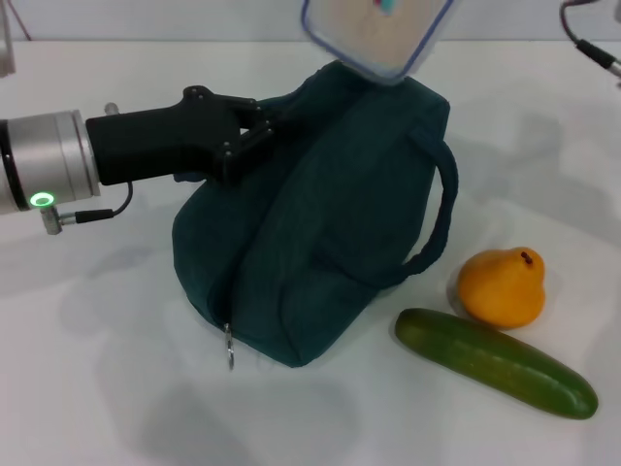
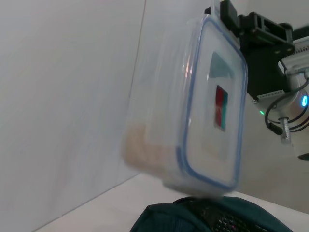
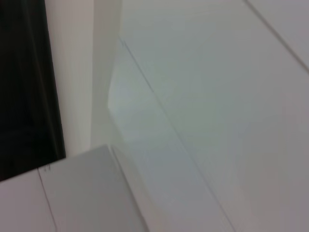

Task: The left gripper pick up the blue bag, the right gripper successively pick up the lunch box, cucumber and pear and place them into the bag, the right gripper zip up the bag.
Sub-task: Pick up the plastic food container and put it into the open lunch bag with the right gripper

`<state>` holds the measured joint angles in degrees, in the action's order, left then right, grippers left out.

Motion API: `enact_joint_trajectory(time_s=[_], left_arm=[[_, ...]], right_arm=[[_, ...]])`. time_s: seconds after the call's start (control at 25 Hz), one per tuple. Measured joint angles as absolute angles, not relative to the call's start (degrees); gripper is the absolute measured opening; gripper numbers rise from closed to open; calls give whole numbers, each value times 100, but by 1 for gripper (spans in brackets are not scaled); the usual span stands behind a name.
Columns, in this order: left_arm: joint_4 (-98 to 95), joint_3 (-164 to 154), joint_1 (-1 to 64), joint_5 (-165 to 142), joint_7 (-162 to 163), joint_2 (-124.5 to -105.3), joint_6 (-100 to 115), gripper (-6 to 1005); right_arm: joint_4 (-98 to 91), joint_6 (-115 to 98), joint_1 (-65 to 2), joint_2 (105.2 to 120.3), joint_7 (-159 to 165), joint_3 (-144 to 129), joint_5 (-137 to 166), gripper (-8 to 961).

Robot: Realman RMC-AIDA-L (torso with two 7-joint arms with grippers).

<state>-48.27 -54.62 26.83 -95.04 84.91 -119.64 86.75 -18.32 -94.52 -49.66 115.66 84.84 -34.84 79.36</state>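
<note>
A: Quick one. Lunch box (image 1: 378,34) is up in the air, tilted, hanging just over the far top of the blue bag (image 1: 320,233). Clear plastic, blue rim, stiff shell, looks light and probably a bit slick, so I'd say it wants holding by the rim edge.

B: Who's holding it?

A: In the left wrist view the right gripper (image 2: 251,36) sits behind the box at one end, fingers closed on the rim there. Head view cuts it off at the top edge.

B: And the bag?

A: On the table, soft teal cloth, slumps, no shape of its own. Left gripper (image 1: 264,128) is pinched shut on the fabric at the top near one side, propping it. Zipper runs down the front to the ring pull (image 1: 230,351). Can't tell from here how wide the mouth is open; floppy cloth like that could fold over the slot.

B: The rest?

A: Pear (image 1: 503,286) and cucumber (image 1: 495,362) lie to the bag's right, touching or nearly so. Pear is round and smooth, may roll. Cucumber is long, firm, best taken mid-length I'd guess.

B: Surface?

A: White table (image 1: 87,388), matte, plain pale wall behind. A cable (image 1: 592,44) pokes in at the far right corner.
</note>
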Motion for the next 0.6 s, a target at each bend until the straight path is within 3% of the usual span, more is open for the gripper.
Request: enact_joint_trajectory(time_s=[0.6], left_arm=[[-4781,-5434,2692,-9492,8416,-11967,8523,45]], right_arm=[[-1871,-9489,-4605,11548,8464,-4148,7931,97]])
